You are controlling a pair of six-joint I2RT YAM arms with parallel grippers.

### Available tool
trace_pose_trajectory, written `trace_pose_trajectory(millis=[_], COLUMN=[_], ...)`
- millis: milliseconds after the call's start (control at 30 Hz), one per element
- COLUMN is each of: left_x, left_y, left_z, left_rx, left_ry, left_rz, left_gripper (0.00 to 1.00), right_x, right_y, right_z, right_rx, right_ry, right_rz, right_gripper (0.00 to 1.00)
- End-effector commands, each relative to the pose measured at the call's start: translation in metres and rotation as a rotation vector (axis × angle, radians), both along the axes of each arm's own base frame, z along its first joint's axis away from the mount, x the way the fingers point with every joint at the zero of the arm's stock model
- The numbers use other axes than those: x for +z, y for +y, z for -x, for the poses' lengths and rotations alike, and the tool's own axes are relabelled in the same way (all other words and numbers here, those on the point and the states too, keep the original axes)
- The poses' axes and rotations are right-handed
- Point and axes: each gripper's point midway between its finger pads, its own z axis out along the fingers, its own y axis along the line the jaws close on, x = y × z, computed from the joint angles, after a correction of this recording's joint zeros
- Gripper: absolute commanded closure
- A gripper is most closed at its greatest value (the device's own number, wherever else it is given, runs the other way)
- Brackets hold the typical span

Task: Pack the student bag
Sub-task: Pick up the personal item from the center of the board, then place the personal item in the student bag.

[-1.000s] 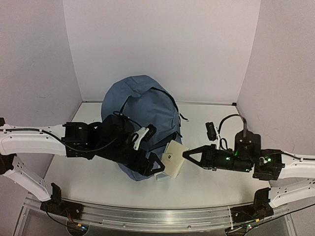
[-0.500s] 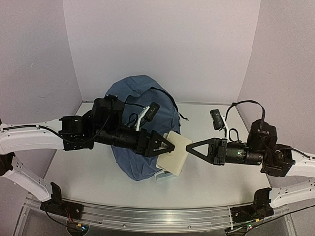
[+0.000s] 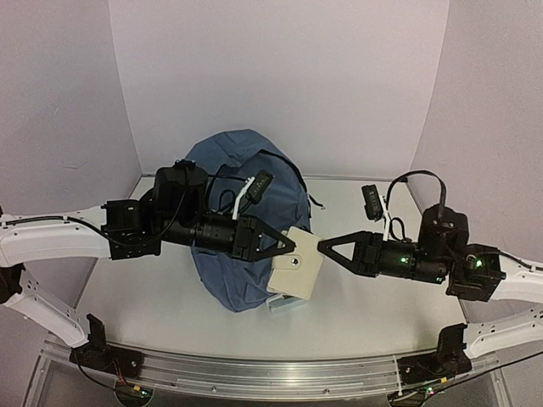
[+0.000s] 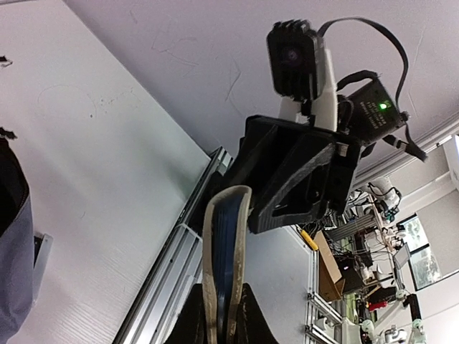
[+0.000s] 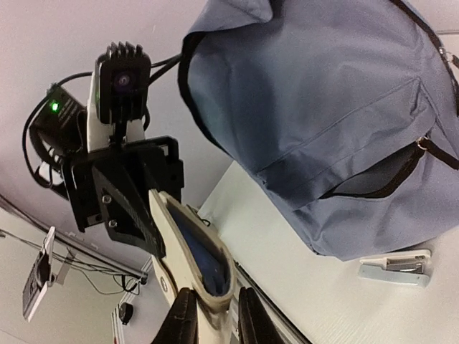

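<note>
Cream pouch [image 3: 297, 273] first: a second ago only your right claw [image 3: 322, 245] had it, low beside the bag, while your left arm lay over the blue fabric. Half a second ago your left claw [image 3: 293, 247] stood wide open around the pouch's left corner. Now that claw is closed on the pouch; your left wrist view shows its dark fingers pinching the cream rim and blue lining from both sides. The pouch also hangs more upright than before, its snap button facing the top camera. Your right claw meets the pouch at the upper right corner. Its fingers sit on either side of the rim, only narrowly parted, and you cannot tell whether they are pressing or have just let go. Both arms are raised higher than a second ago, their tips nearly meeting across the pouch.

Under them is the white desk [image 3: 373, 314], bare except for a white stapler [image 3: 284, 305] lying just in front of the bag, below the pouch. An aluminium rail [image 3: 254, 373] runs along the near edge, and pale lilac walls [image 3: 280, 76] close in the back and sides.

Your student bag [image 3: 237, 161] has not moved. It sits at the back, left of centre, behind and under your left arm, with the front pocket zipper partly open in the right wrist view. Both claws hover in front of its right flank, apart from the fabric.
</note>
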Motion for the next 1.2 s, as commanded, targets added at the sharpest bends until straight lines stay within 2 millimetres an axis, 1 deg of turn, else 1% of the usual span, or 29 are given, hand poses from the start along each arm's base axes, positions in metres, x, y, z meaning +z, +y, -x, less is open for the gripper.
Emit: trace_pose_trajectory(millis=[0,33,67,133,167,200,233,300,400,467,533,633,700,833,900,933,1033,1067,1100,1133,1167], left_x=[0.020,0.021,0.020,0.015,0.017,0.017,0.022,0.028,0.038,0.040,0.044,0.043,0.036,0.028,0.025,0.024,0.016,0.013,0.008,0.003,0.001], left_y=[0.011,0.014,0.018,0.029,0.035,0.040,0.043,0.049,0.060,0.068,0.071,0.068,0.065,0.058,0.054,0.053,0.048,0.046,0.044,0.042,0.038], left_z=[-0.017,-0.021,-0.027,-0.040,-0.047,-0.052,-0.057,-0.062,-0.072,-0.078,-0.081,-0.080,-0.081,-0.087,-0.092,-0.095,-0.107,-0.111,-0.116,-0.119,-0.123], left_rx=[0.087,0.106,0.143,0.222,0.261,0.289,0.315,0.337,0.390,0.420,0.438,0.410,0.392,0.373,0.364,0.359,0.332,0.322,0.315,0.302,0.288], left_ry=[-0.051,-0.062,-0.080,-0.121,-0.150,-0.172,-0.196,-0.233,-0.286,-0.309,-0.324,-0.326,-0.319,-0.323,-0.337,-0.338,-0.340,-0.338,-0.335,-0.330,-0.326], left_rz=[-0.018,-0.033,-0.066,-0.152,-0.177,-0.207,-0.220,-0.249,-0.293,-0.328,-0.344,-0.354,-0.388,-0.453,-0.472,-0.477,-0.501,-0.510,-0.523,-0.533,-0.535], left_gripper=[1.00,1.00,1.00,1.00,1.00,1.00,1.00,1.00,1.00,1.00,1.00,1.00,1.00,1.00,1.00,1.00,1.00,1.00,1.00,1.00,1.00], right_x=[0.011,0.002,-0.005,-0.013,-0.022,-0.026,-0.033,-0.041,-0.047,-0.054,-0.061,-0.071,-0.082,-0.098,-0.105,-0.108,-0.116,-0.117,-0.118,-0.119,-0.117], right_y=[-0.008,-0.012,-0.015,-0.023,-0.028,-0.030,-0.032,-0.030,-0.022,-0.019,-0.014,-0.004,0.003,0.017,0.024,0.028,0.035,0.036,0.036,0.035,0.033], right_z=[-0.035,-0.044,-0.051,-0.068,-0.077,-0.084,-0.090,-0.099,-0.111,-0.120,-0.129,-0.136,-0.138,-0.139,-0.139,-0.138,-0.134,-0.133,-0.132,-0.130,-0.129], right_rx=[-0.204,-0.261,-0.311,-0.429,-0.487,-0.536,-0.580,-0.622,-0.651,-0.654,-0.650,-0.628,-0.607,-0.566,-0.538,-0.522,-0.481,-0.473,-0.467,-0.465,-0.467], right_ry=[-0.016,-0.003,0.010,0.017,0.018,0.021,0.018,0.013,0.009,0.024,0.044,0.065,0.081,0.102,0.114,0.121,0.142,0.146,0.150,0.154,0.158], right_rz=[0.037,0.082,0.120,0.195,0.255,0.298,0.352,0.414,0.457,0.477,0.493,0.516,0.541,0.572,0.585,0.590,0.596,0.597,0.596,0.593,0.585], right_gripper=[0.57,0.45,0.37,0.29,0.22,0.20,0.19,0.19,0.19,0.19,0.22,0.25,0.27,0.28,0.31,0.34,0.48,0.54,0.64,0.71,0.76])
